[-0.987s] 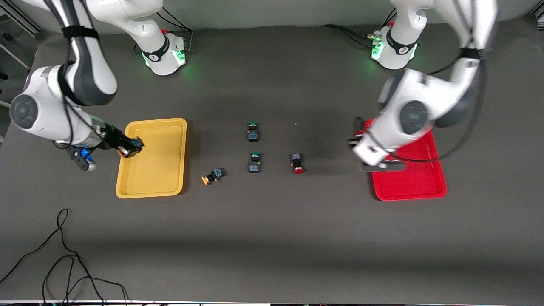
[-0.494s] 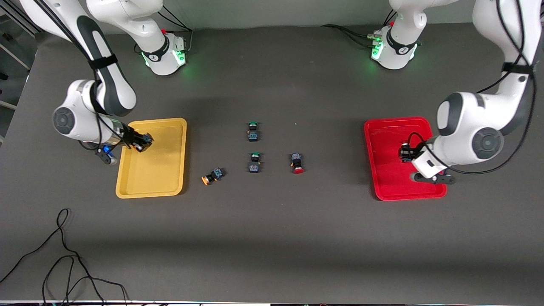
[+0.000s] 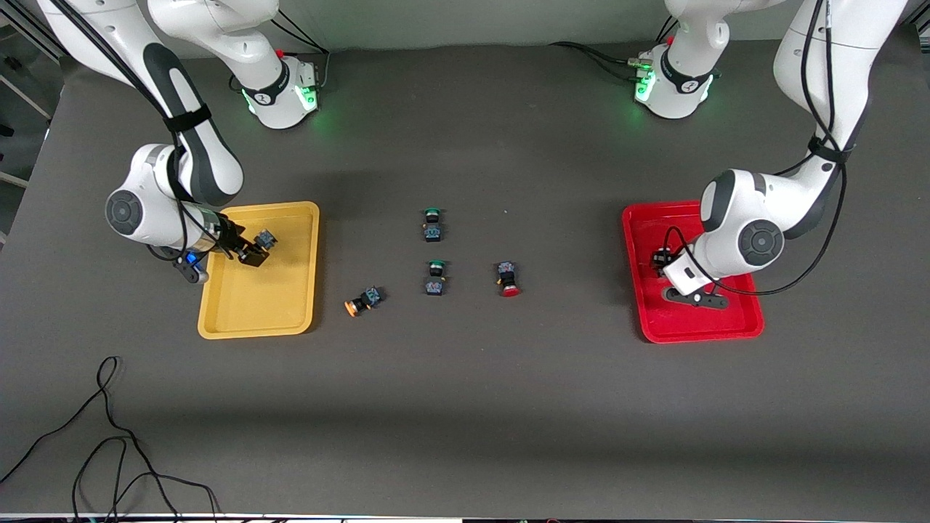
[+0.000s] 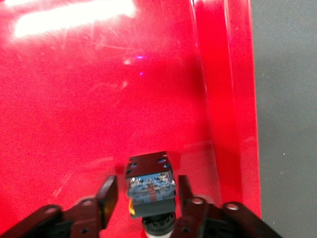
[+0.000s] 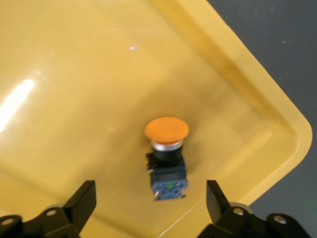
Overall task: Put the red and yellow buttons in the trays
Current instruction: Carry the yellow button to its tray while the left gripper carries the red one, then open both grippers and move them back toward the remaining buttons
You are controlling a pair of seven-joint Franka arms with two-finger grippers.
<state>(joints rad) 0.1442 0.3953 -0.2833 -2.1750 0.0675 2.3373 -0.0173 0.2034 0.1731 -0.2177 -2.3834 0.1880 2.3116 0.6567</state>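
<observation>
An orange-yellow-capped button [image 3: 266, 238] lies in the mustard yellow tray [image 3: 254, 305]. My right gripper [image 3: 247, 253] is open just beside it. In the right wrist view the button [image 5: 167, 148] lies on the yellow tray [image 5: 74, 74] between the spread fingers of my right gripper [image 5: 150, 193], touching neither. My left gripper [image 3: 661, 259] is low over the red tray [image 3: 697, 327]. In the left wrist view a button [image 4: 150, 181], cap hidden, sits between the slightly parted fingers of my left gripper [image 4: 147, 187] on the red tray [image 4: 99, 99]. Another yellow-capped button [image 3: 362, 300] and a red-capped button [image 3: 508, 279] lie on the table between the trays.
Two green-capped switches [image 3: 432, 224] [image 3: 435, 277] lie mid-table, one nearer the front camera than the other. A black cable [image 3: 109, 436] curls on the table near the front edge at the right arm's end.
My right gripper has opened and let the yellow-capped button go in the yellow tray. My left gripper has moved over the red tray and lowered its button.
</observation>
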